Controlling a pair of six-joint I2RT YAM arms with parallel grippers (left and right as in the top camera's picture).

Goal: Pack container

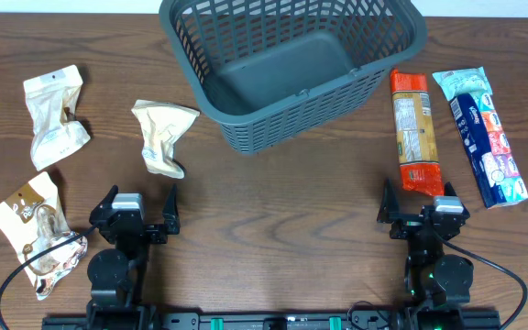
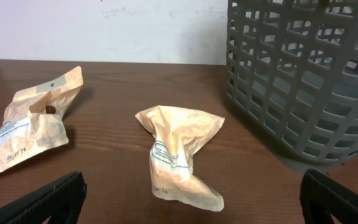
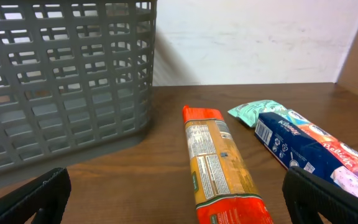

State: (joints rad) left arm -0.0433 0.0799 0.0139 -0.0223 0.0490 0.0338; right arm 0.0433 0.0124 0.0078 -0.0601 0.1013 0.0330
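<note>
A brown wooden table [image 1: 282, 220] is seen under both arms, and a white wall [image 2: 135, 31] is seen behind it. At the near edge, the left gripper [image 1: 141, 200] and the right gripper [image 1: 417, 197] are held wide open, and nothing is grasped. The container [image 1: 282, 124] is placed further ahead, between them, touched by neither. It is dark grey, with lattice walls, a solid floor and a thick rim.
</note>
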